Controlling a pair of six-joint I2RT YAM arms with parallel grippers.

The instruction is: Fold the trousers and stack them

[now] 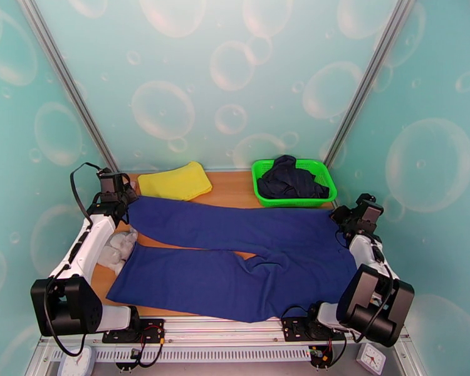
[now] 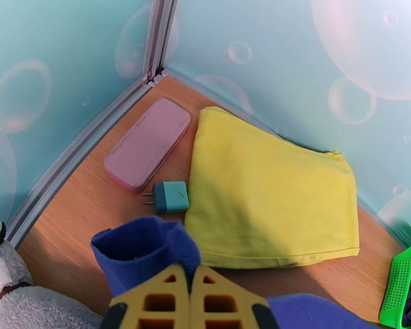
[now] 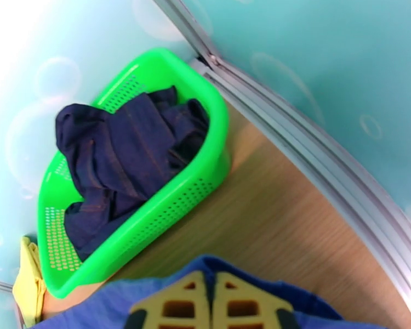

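The royal-blue trousers (image 1: 235, 258) lie spread flat across the table, legs pointing left and waist at the right. My left gripper (image 1: 123, 198) is at the far leg's cuff, shut on the trousers; in the left wrist view its yellow fingers (image 2: 167, 297) press together with the blue cuff (image 2: 142, 250) bunched between them. My right gripper (image 1: 346, 222) is at the far corner of the waist, shut on the trousers; in the right wrist view its fingers (image 3: 233, 300) meet over the blue cloth (image 3: 205, 267).
A folded yellow cloth (image 1: 175, 181) lies at the back left, with a pink case (image 2: 148, 143) and a teal charger (image 2: 170, 197) beside it. A green basket (image 1: 260, 186) holding a dark navy garment (image 1: 291, 178) stands at the back right. A grey plush toy (image 1: 117, 247) lies at the left edge.
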